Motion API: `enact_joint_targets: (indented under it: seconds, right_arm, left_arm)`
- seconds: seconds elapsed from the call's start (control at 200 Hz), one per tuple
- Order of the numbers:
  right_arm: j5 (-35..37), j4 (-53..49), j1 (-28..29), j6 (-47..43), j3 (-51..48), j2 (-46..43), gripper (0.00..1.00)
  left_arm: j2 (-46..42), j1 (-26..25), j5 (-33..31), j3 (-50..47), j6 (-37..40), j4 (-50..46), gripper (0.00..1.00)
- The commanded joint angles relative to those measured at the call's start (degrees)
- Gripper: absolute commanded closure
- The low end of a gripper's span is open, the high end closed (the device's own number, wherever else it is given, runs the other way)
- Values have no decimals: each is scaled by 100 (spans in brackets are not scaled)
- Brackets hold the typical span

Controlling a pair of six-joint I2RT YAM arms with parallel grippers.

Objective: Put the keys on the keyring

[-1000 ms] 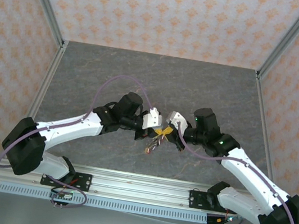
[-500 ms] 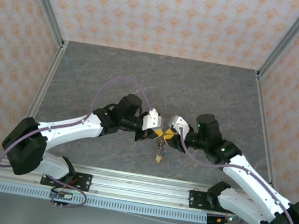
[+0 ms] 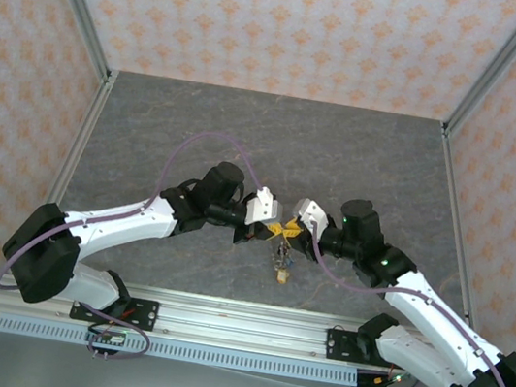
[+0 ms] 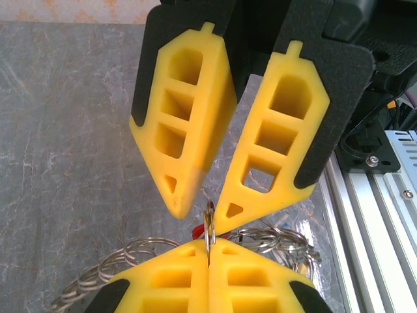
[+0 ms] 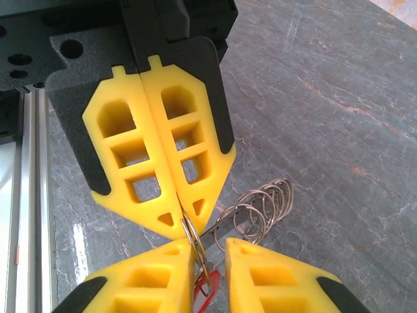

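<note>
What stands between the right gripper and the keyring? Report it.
Nothing visible. The left gripper is shut on the keyring; the right gripper, jaws open, flanks it, a red key in the gap.

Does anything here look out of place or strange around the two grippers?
No: a yellowish key hangs from the keyring that the shut left gripper pinches.

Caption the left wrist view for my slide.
Left hand pinches a thin silver metal ring upright while the open right hand straddles its top.
</note>
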Motion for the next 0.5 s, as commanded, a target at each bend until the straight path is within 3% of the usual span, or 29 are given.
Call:
enact_joint_targets:
  seconds: [0.0,0.33,0.495]
  right_arm:
    - [-15,137,-63,-46,-71,-84,84]
    - [-55,233,-66,40,-66,-32,100]
    - [-22,255,-71,38,-42,-66,100]
  left_arm:
    - [-198,-17,201,20,-20,299,100]
    - [-260,-17,-113,10,-91,312,100]
    - [-294,-17,-269,50,37,164,100]
